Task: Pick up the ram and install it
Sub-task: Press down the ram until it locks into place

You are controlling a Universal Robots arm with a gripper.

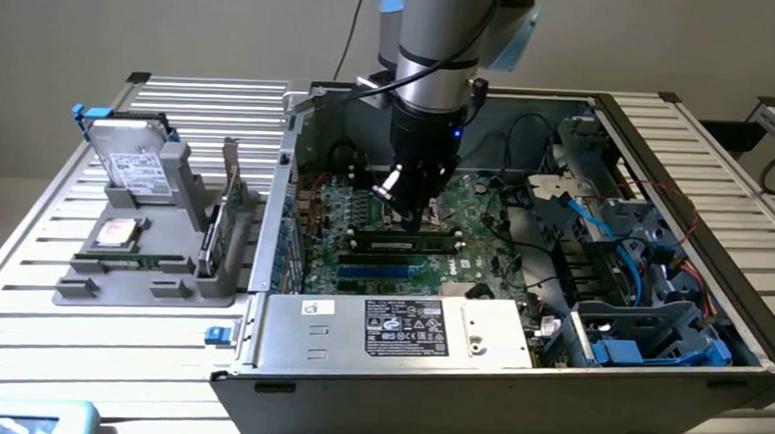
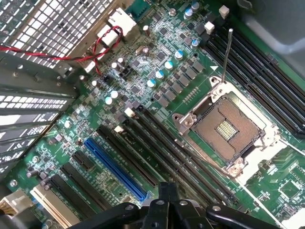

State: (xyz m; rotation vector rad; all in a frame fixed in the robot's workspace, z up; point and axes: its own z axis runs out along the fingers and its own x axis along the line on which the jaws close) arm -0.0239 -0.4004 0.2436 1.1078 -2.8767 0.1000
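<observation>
On the exterior view's left, you have a grey plastic parts holder (image 1: 150, 265) on the slatted metal table (image 1: 42, 339), carrying a silver boxy hard drive (image 1: 135, 162) and an upright green expansion card (image 1: 231, 205). Moving right, the open grey computer case (image 1: 485, 378) holds the green motherboard (image 1: 486, 207). Your arm's black gripper (image 1: 414, 218) stands over it, claw together, tip touching the slim green ram stick (image 1: 404, 245) lying in a memory slot beside the blue slots (image 1: 382, 266). Blue cables (image 1: 622, 247) sit farther right.
</observation>
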